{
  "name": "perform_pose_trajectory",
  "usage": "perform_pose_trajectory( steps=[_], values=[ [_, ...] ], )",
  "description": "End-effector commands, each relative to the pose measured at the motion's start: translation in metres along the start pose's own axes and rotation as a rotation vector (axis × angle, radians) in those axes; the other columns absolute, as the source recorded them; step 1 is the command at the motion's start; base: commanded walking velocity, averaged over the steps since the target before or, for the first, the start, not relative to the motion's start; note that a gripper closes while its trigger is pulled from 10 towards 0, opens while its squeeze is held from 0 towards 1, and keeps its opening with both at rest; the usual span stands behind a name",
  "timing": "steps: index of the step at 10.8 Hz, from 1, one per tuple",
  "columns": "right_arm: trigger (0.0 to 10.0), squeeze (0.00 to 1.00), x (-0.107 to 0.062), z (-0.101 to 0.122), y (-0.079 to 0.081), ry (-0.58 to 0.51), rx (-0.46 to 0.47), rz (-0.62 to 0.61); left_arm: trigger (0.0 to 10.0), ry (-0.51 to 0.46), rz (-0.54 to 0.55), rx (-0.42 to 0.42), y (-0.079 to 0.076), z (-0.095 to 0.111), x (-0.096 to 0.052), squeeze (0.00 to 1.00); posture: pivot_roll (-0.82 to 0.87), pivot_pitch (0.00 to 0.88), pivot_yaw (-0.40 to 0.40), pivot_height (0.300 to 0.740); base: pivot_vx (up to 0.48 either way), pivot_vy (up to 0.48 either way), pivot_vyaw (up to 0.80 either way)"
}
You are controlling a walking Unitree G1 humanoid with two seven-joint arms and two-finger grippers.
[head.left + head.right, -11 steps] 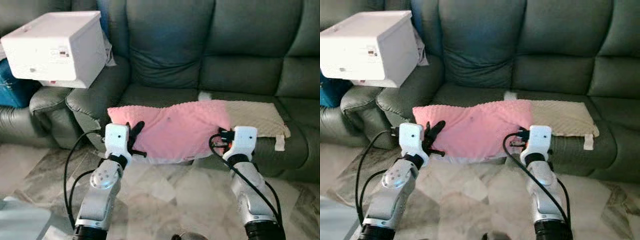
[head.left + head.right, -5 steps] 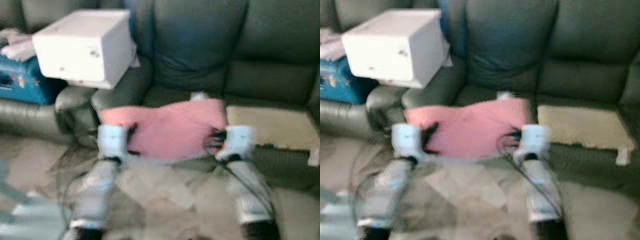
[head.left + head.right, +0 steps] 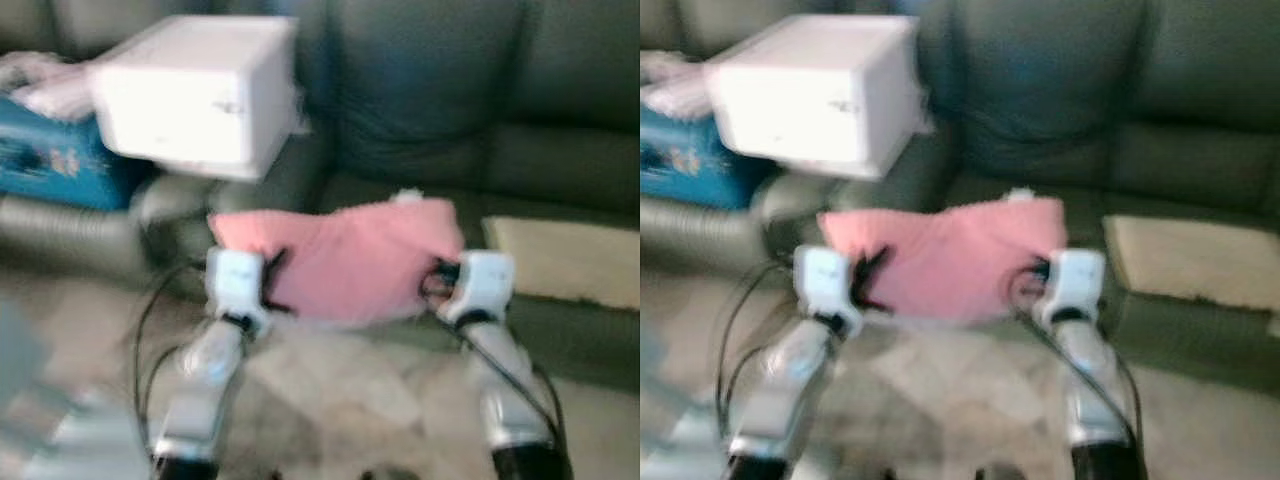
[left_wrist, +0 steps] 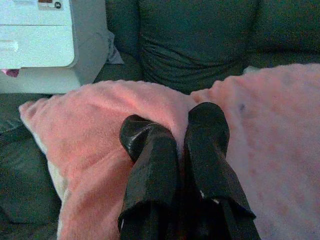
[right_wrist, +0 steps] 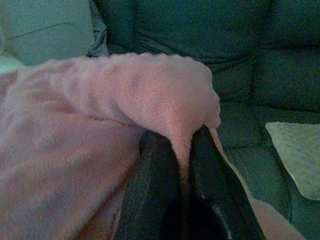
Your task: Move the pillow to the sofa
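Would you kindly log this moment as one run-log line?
left gripper: shut on pink pillow | right gripper: shut on pillow's other end | pillow: held before sofa | views: blurred

A white box [image 3: 195, 95] sits far left above a blue container [image 3: 55, 160]; a beige mat [image 3: 565, 262] lies right.

Both eye views motion-blurred, soft daylight — wrist views sharper but dim, blue-tinted.

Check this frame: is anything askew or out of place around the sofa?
The large white box sits tilted on the dark green sofa's armrest, overhanging it. The fluffy pink pillow hangs level between the left pincer and right pincer.
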State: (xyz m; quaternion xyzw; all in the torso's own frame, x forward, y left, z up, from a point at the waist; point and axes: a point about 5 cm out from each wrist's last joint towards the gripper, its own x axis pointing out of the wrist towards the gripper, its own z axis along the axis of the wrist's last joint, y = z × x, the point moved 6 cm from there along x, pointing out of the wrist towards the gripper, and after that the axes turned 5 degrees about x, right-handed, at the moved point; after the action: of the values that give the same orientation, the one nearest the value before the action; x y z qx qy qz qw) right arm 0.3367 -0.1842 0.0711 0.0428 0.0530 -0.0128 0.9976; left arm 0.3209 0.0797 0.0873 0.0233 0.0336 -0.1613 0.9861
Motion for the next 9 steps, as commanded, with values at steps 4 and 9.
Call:
perform_pose_trajectory(
  steps=[4,9],
  values=[
    [10.0,0.0,0.0019,0.0087,0.0045,-0.025,0.003,0.008,10.0,-0.042,-0.067,-0.012,-0.0053,0.0112,0.002,0.0,-0.05,0.0,-0.001,0.74,0.0,0.0,-0.4],
    [10.0,0.0,0.0004,0.0076,0.0053,-0.02,0.009,0.007,10.0,-0.059,-0.09,-0.039,-0.0085,0.0142,-0.0015,0.0,-0.05,0.0,0.003,0.74,0.225,0.0,-0.8]
  ],
)
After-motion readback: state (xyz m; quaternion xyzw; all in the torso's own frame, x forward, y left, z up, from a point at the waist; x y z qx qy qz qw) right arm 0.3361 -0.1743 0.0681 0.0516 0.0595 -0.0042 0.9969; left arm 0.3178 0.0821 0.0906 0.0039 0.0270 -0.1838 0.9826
